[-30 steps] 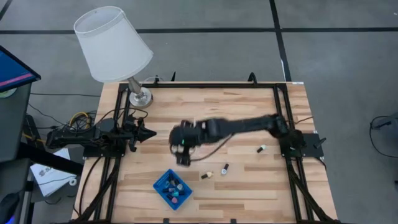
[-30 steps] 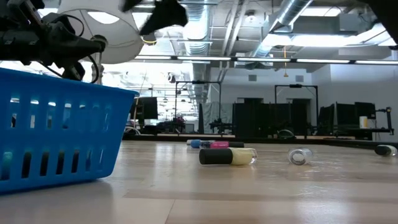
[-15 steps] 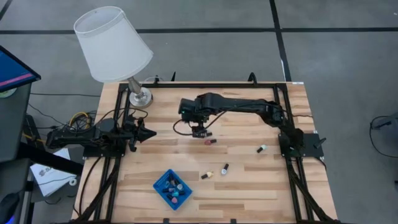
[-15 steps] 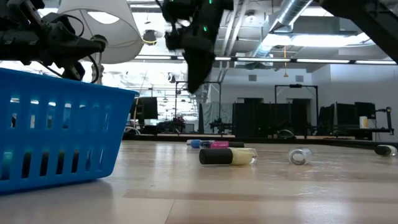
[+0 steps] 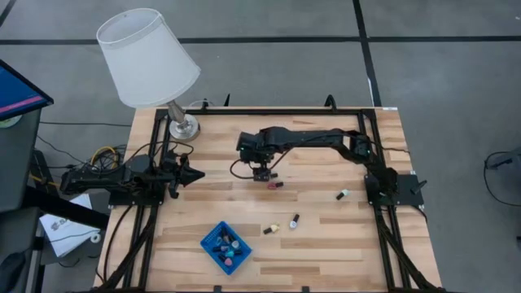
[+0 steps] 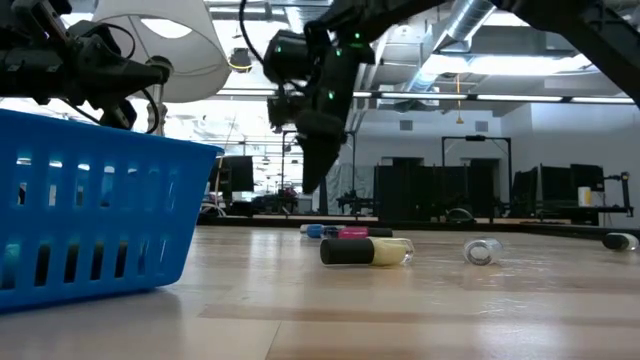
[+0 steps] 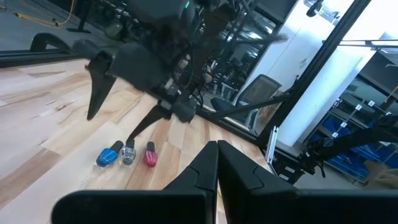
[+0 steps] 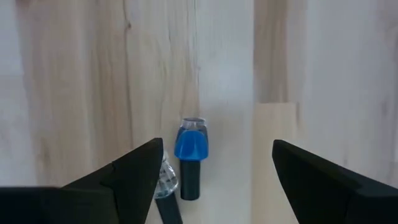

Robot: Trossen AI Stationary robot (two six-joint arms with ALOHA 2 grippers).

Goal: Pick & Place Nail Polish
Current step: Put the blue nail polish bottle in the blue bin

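My right gripper [image 5: 260, 172] hangs open, fingers pointing down, above a small group of nail polish bottles lying on their sides at the table's middle. The right wrist view shows a blue bottle [image 8: 189, 155] between its fingers, not touched, and a clear one [image 8: 165, 180] beside it. From the left wrist view the group is blue [image 7: 110, 155], clear [image 7: 129, 152] and pink [image 7: 150, 155]. The pink one also shows in the high view [image 5: 275, 185]. My left gripper [image 5: 192, 173] waits shut and empty at the table's left.
A square blue tray [image 5: 213, 244] with several bottles in it stands near the front edge. A yellow bottle [image 5: 271, 229], a dark one [image 5: 295, 220] and another [image 5: 343, 194] lie loose on the wood. A white-shaded lamp [image 5: 183, 126] stands at the far left corner.
My right gripper has gone from just beyond the blue tray toward the table's far edge and a little right, to a place above the blue, clear and pink bottles. In the last half second it has moved mostly downward. No bottle has moved.
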